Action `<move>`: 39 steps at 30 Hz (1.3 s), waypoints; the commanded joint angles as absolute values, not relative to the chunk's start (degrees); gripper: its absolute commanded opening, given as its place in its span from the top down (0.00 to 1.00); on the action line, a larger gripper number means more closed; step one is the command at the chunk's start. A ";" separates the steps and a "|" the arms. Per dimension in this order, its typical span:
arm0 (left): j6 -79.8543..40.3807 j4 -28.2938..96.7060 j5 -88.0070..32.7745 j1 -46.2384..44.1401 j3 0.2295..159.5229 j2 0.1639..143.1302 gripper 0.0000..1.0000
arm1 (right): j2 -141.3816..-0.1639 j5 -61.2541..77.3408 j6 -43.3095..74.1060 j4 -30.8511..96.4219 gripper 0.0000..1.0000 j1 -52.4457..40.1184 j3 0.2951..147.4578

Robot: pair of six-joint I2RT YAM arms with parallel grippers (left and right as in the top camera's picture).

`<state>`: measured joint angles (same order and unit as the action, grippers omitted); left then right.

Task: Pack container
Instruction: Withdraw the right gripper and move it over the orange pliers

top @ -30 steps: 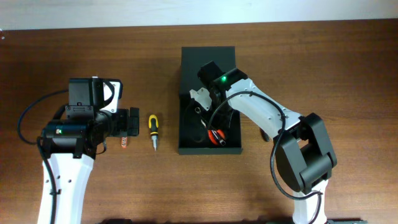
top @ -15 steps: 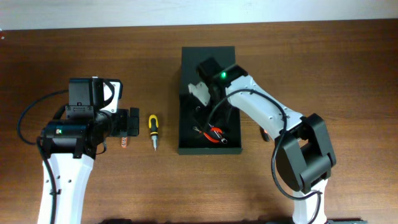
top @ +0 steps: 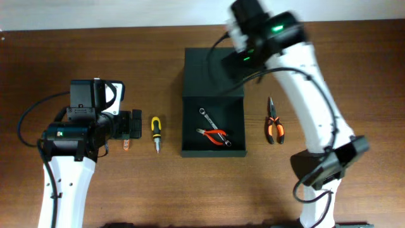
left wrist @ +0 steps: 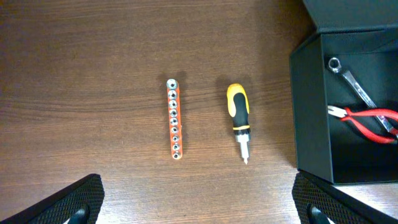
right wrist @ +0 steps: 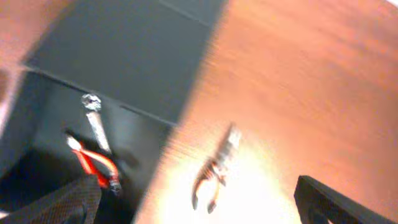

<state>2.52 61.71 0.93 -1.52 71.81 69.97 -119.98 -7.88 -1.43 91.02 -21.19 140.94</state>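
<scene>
The container (top: 192,143) is a dark square box in the middle of the table, its flap lid (top: 212,66) folded back. A silver wrench (top: 207,116) and red-handled pliers (top: 215,136) lie inside. My right gripper (top: 242,28) hangs high over the lid's far edge, open and empty. Its blurred view shows the container (right wrist: 134,56), the wrench (right wrist: 94,121), the red pliers (right wrist: 93,163) and orange-black pliers (right wrist: 214,168) on the wood. My left gripper (top: 131,124) is open and empty at the left, above a bit holder (left wrist: 174,118) and beside a yellow-black screwdriver (left wrist: 239,118).
The orange-black pliers (top: 273,128) lie on the table just right of the container. The screwdriver (top: 155,130) lies left of it, and the orange bit holder (top: 125,145) peeks out under the left gripper. The container's left wall (left wrist: 311,112) fills the left wrist view's right side.
My right gripper opened inside the container and left the red pliers there, then rose and swung back over the lid. That uncovered the orange-black pliers. The left arm stayed still.
</scene>
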 commanded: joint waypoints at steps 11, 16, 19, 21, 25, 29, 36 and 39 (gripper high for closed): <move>2.20 60.05 2.17 -1.43 72.86 70.08 0.01 | -109.40 -7.40 9.89 97.34 0.01 -9.52 144.68; 2.20 60.05 2.83 -1.43 72.86 70.08 0.01 | -100.64 -10.76 10.04 97.34 0.01 -9.10 127.35; 2.20 60.03 2.85 -1.43 72.86 70.08 0.01 | -96.12 -12.29 11.70 95.11 0.01 -7.70 110.96; 2.20 60.01 2.85 -1.43 72.86 70.08 0.01 | -96.03 -12.29 11.38 91.07 0.01 -7.51 106.34; 2.20 60.07 2.83 -1.43 72.86 70.08 0.01 | -96.29 -12.32 10.79 83.15 0.01 -7.40 99.46; 2.17 60.31 2.83 -1.43 72.86 70.08 0.01 | -96.49 -12.32 10.81 76.51 0.01 -7.01 92.16; 2.17 60.29 2.81 -1.43 72.86 70.08 0.01 | -96.51 -4.51 7.77 65.78 0.01 -0.71 77.36; 2.17 60.31 2.81 -1.43 72.86 70.08 0.01 | -96.51 0.62 4.54 62.28 0.01 2.09 73.08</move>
<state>2.52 60.29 2.22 -1.52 71.88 70.00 -96.77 -6.33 8.54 64.34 -0.73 76.71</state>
